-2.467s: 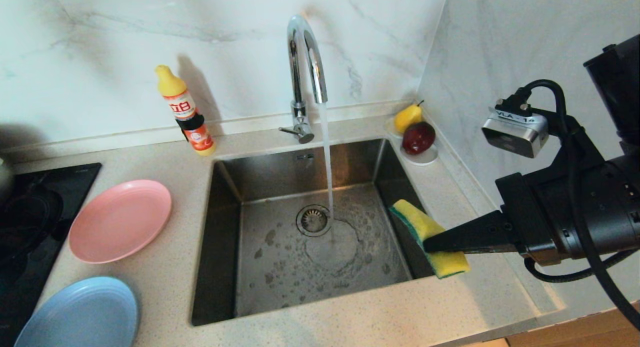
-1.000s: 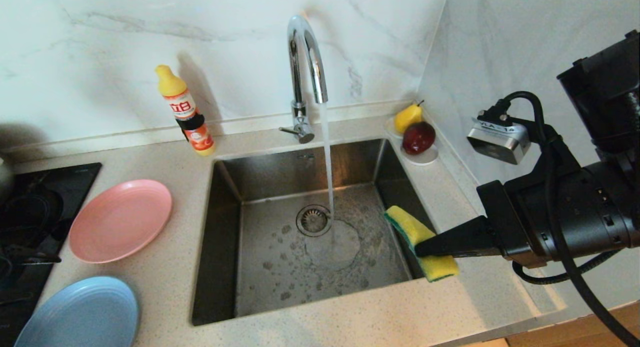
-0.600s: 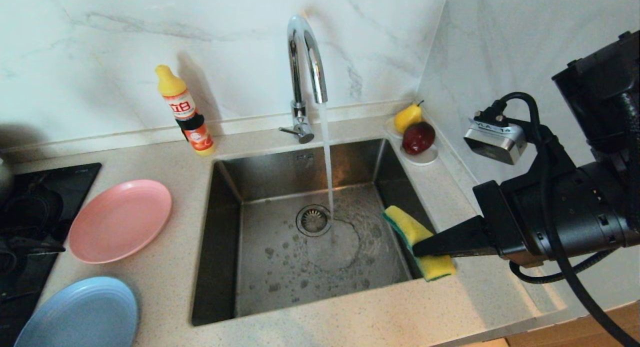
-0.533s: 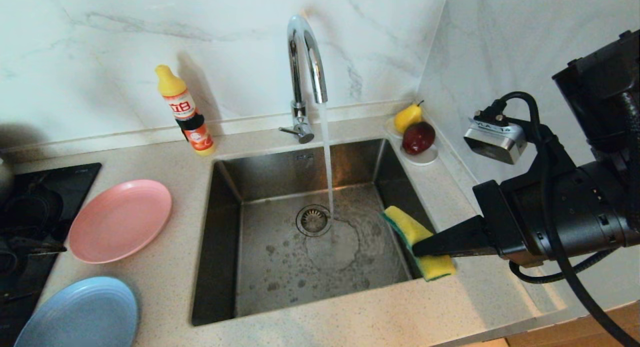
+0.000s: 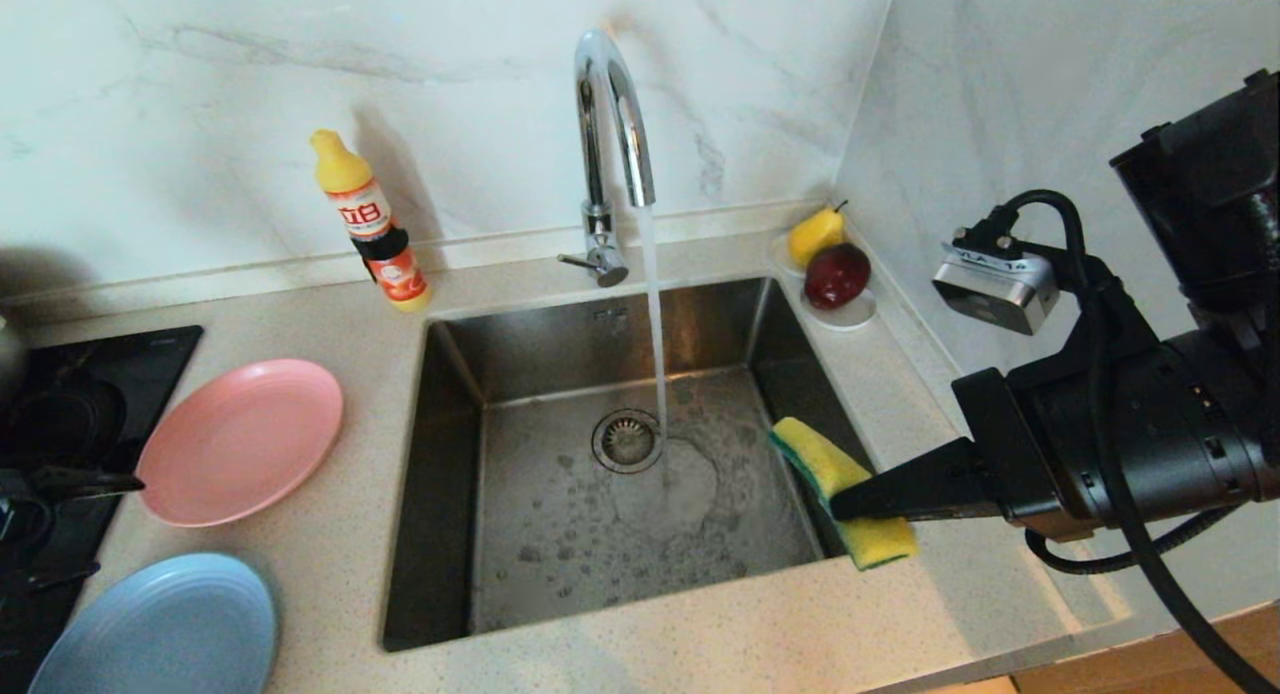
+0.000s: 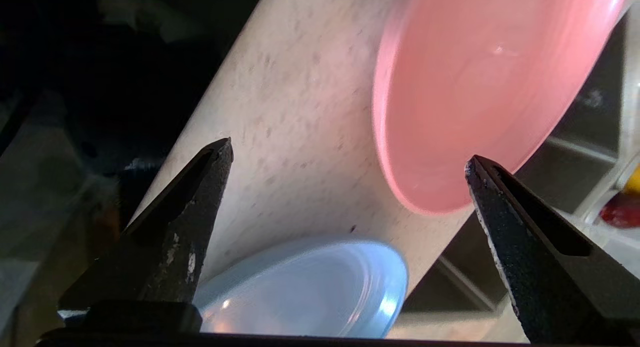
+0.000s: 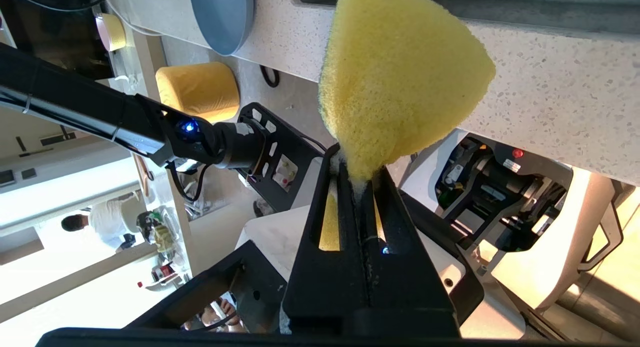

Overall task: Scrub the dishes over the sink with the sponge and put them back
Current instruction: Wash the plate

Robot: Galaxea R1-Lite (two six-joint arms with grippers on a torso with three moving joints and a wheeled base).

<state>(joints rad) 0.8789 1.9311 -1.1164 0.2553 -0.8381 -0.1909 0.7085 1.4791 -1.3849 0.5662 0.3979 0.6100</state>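
Note:
A pink plate and a light-blue plate lie on the counter left of the steel sink. Water runs from the chrome tap onto the basin floor beside the drain. My left gripper reaches in from the left edge, open and empty, just left of the pink plate. The left wrist view shows its gripper wide apart above the pink plate and the blue plate. My right gripper is shut on the yellow sponge over the sink's right rim. From the wrist, that gripper pinches the sponge at its narrow end.
A yellow detergent bottle stands behind the sink's left corner. A white saucer with a pear and a red apple sits at the back right corner. A black stove lies at the far left. Marble walls close the back and right.
The left gripper's fingers have come into view from the left edge toward the pink plate. The right gripper with the sponge shifted slightly left earlier and has since stayed about still.

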